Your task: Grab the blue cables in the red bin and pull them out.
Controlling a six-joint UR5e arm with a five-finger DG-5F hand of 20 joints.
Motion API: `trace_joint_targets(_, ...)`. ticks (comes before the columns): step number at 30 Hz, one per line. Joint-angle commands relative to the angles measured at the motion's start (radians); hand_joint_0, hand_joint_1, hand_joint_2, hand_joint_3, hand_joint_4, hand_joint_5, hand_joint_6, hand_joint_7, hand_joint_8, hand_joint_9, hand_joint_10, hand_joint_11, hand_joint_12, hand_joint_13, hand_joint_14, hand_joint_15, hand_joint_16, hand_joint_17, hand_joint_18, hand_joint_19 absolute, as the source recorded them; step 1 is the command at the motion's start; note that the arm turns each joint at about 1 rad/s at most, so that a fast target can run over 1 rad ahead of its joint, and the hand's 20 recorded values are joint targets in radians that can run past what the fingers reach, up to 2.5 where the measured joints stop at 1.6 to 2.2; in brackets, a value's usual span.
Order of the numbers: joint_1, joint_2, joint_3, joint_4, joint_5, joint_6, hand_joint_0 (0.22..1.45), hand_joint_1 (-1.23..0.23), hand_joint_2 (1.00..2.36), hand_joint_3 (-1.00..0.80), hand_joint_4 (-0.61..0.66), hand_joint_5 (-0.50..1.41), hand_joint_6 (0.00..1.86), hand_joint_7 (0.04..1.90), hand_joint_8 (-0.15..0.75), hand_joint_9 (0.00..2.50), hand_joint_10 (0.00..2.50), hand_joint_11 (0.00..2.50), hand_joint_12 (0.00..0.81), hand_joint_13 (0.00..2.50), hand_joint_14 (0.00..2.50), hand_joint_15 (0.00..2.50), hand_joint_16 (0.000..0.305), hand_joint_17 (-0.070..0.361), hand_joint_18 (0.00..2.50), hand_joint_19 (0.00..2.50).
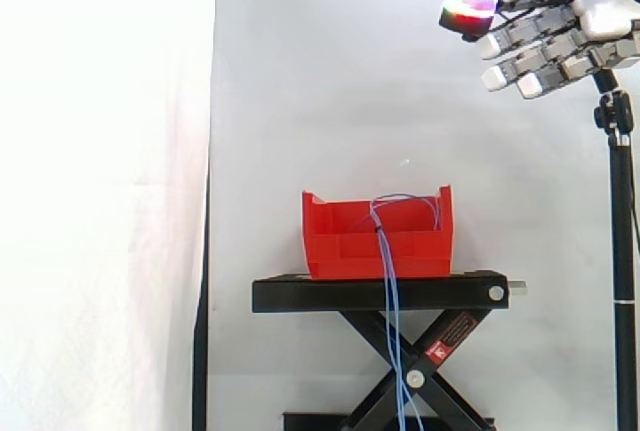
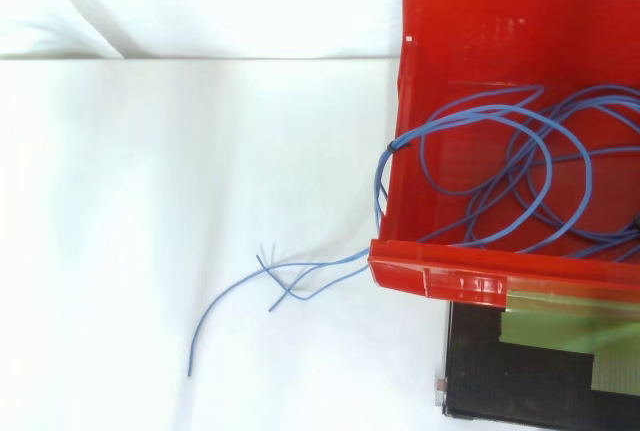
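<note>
A red bin [image 1: 378, 243] sits on a black scissor stand [image 1: 380, 293]. Thin blue cables [image 2: 520, 166] lie looped inside the bin [image 2: 440, 41]. Some strands climb over the bin's left wall and front rim and hang down; in the side view they drop past the stand [image 1: 393, 331]. Their loose ends [image 2: 262, 286] spread over the white floor. My hand [image 1: 560, 26] hovers high above and to the right of the bin, far from the cables. Its fingers are nearly straight, pointing left, with one pad glowing cyan and red. Nothing is held.
A white curtain [image 1: 110, 191] hangs at the left and behind the bin. A black tripod pole [image 1: 622, 251] stands at the right edge below my hand. The black stand top [image 2: 540, 371] shows beneath the bin's front rim.
</note>
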Motion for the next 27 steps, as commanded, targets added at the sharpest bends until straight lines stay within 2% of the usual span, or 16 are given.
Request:
trace_joint_targets(1, 0.0, 0.0, 0.0, 0.0, 0.0, 0.0, 0.66, -0.79, 1.0, -1.0, 0.13, 0.34, 0.01, 0.22, 0.237, 0.25, 0.01, 0.13, 0.359, 0.09, 0.01, 0.14, 0.061, 0.138, 0.1, 0.39)
trace_joint_targets(27, 0.0, 0.0, 0.0, 0.0, 0.001, 0.0, 0.67, -0.78, 1.0, -1.0, 0.13, 0.35, 0.01, 0.22, 0.239, 0.29, 0.0, 0.13, 0.353, 0.13, 0.01, 0.16, 0.06, 0.135, 0.11, 0.4)
